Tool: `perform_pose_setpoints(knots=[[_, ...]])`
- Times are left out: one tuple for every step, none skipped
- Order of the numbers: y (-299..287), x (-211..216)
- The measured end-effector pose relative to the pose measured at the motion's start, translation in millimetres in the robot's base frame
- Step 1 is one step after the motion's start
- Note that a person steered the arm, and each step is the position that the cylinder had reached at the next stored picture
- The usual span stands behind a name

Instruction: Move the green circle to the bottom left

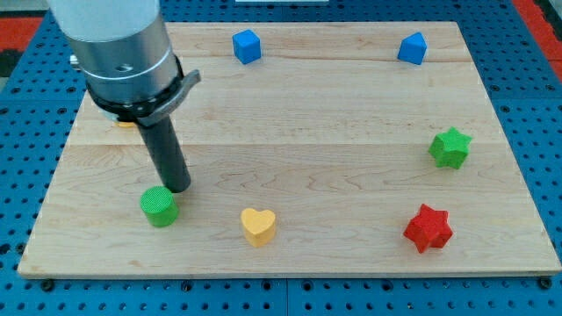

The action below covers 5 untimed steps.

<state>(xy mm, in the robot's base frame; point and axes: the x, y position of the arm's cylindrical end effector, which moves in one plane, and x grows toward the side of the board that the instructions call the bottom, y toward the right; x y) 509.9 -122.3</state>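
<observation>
The green circle is a short cylinder lying on the wooden board at the lower left. My tip rests on the board just above and to the right of it, touching or nearly touching its upper right edge. The dark rod rises from there to the grey arm body at the view's top left.
A yellow heart lies right of the green circle. A red star is at the lower right, a green star above it. Two blue blocks sit near the top edge. A yellow-orange block peeks out under the arm.
</observation>
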Motion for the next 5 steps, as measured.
perform_pose_setpoints(knots=[[22.4, 17.0], [-38.4, 31.6], [-104.2, 33.3], [-85.0, 16.3], [-68.0, -8.4]])
